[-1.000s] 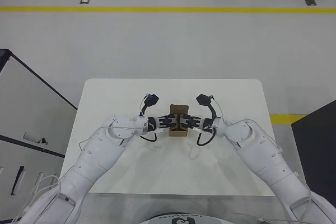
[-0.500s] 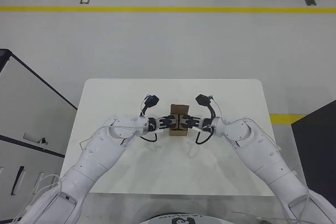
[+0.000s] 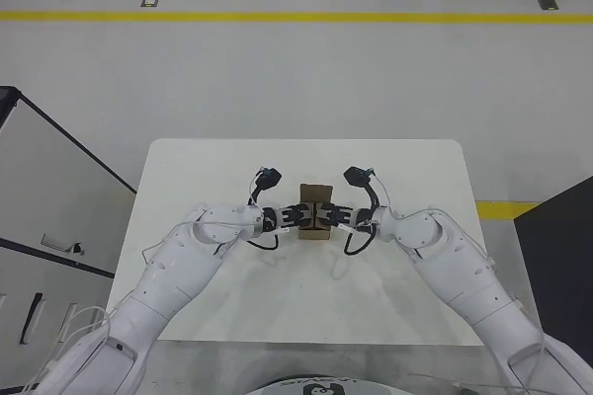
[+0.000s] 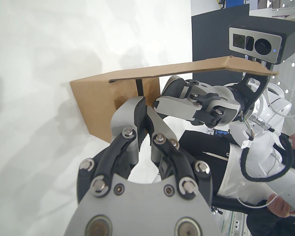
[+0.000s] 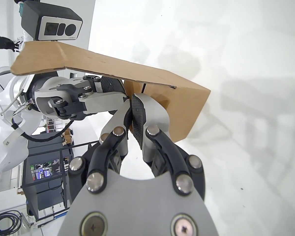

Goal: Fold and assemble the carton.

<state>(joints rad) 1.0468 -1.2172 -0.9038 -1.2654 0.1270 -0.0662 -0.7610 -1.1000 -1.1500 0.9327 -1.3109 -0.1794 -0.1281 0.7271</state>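
1. Carton (image 3: 316, 192) sits mid-table (image 3: 405, 296), slightly toward the far side, with one flap (image 4: 186, 68) sticking out open.
2. At its left side, the left gripper (image 3: 298, 214) has its shut, empty fingers pressed on a folded-in flap.
3. At its right side, the right gripper (image 3: 334, 214) likewise presses on a flap with shut, empty fingers.
4. Both sets of tips lie just beside each other.

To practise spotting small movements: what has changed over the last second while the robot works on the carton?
Very little. Both arms stayed almost still at the carton, and nothing was taken hold of or let go. The left gripper and right gripper stay shut against the carton's flaps, and the carton stands in the same spot on the table.
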